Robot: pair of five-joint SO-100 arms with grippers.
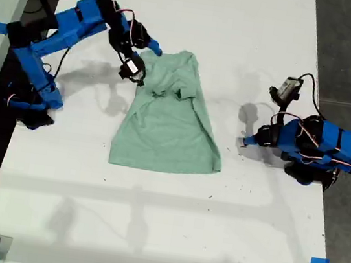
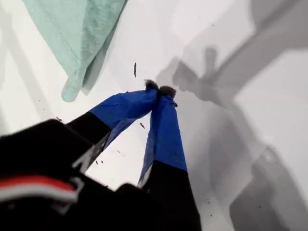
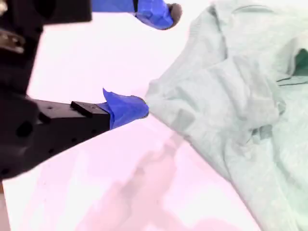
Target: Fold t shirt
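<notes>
Now the t shirt (image 1: 167, 120) lies on the white desk (image 1: 150, 219), a little toward the exterior view's left of the middle; its lower hem is spread flat, while its upper part, near the collar and sleeves, is bunched and folded over itself, so the sleeves are hard to make out there. No containers show in any view.

My second pincer (image 1: 147, 64) sits at the upper corner of the shirt toward the exterior view's left; in the second wrist view its blue-taped tips stand well apart, one fingertip (image 3: 126, 109) touching the cloth's edge (image 3: 231, 96) and the other above it, and nothing lies clamped between them; whether the lower tip is under a fold I cannot tell. The exterior view shows that arm reaching in from its left edge, but hides the gap between the tips behind the black motor housing.

My first pincer (image 1: 245, 141) rests low over bare desk toward the exterior view's right, apart from the shirt's hem; in the first wrist view its tips (image 2: 160, 89) meet, drawn together on nothing, with one corner of the shirt (image 2: 77, 33) cut off by the frame's edge. The exterior view shows that arm folded compactly, which the wrist view cannot show; dark specks on the desk show best in the first wrist view.
</notes>
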